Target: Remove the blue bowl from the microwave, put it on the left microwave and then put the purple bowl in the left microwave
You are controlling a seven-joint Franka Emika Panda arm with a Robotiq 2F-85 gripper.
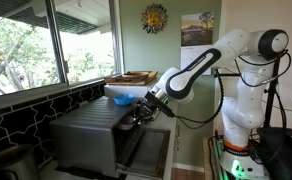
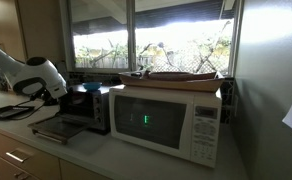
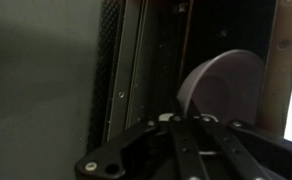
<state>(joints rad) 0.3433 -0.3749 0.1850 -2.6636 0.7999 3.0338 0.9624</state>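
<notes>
Progress: blue bowl (image 1: 121,98) sits atop grey oven (image 1: 86,132), first half done. Remaining: purple bowl (image 3: 226,88) at oven's dark opening, in gripper (image 3: 186,121). Gripper pinches it. Seating and release judged outstanding.

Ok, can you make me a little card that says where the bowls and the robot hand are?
blue bowl: on top of the grey oven
oven door: dropped open
purple bowl: in the gripper, by the dark oven opening
gripper grip: holding the bowl
white microwave: shut, with a wooden tray on top
</notes>
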